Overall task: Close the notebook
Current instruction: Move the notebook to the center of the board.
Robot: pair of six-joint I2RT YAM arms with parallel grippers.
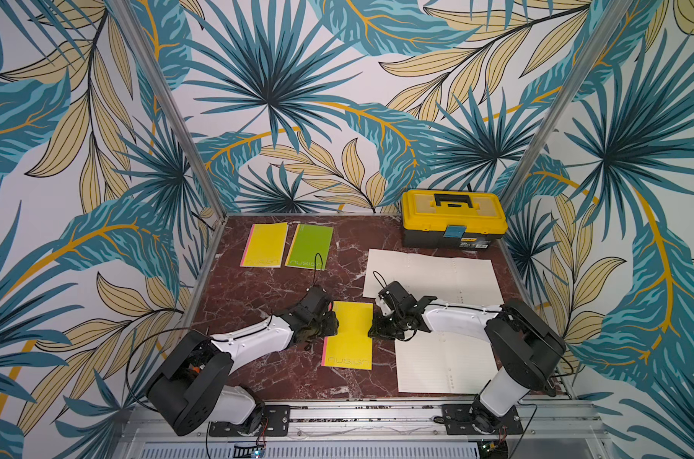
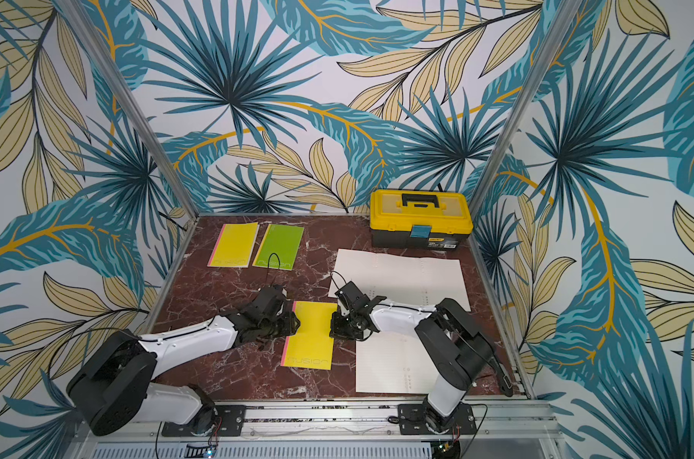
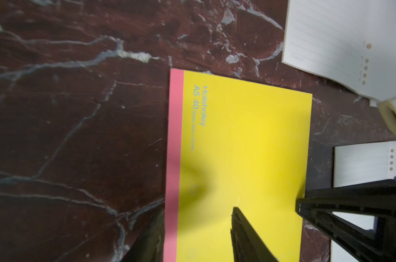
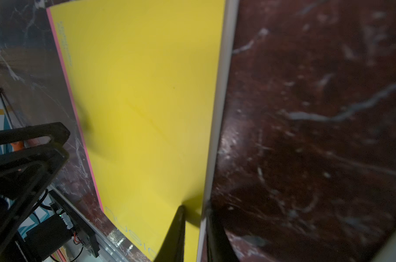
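Observation:
The notebook has a yellow cover and a pink spine strip, and it lies in the middle of the dark red marble table with its cover up. My left gripper stands at the spine side with its jaws apart: one fingertip is on the yellow cover and the other is beside the pink strip. At the opposite long edge, my right gripper is shut on the notebook, with the white page edge between its jaws.
A second yellow notebook and a green one lie shut at the back left. A yellow toolbox stands at the back right. White punched lined pages lie spread open at the right and front right.

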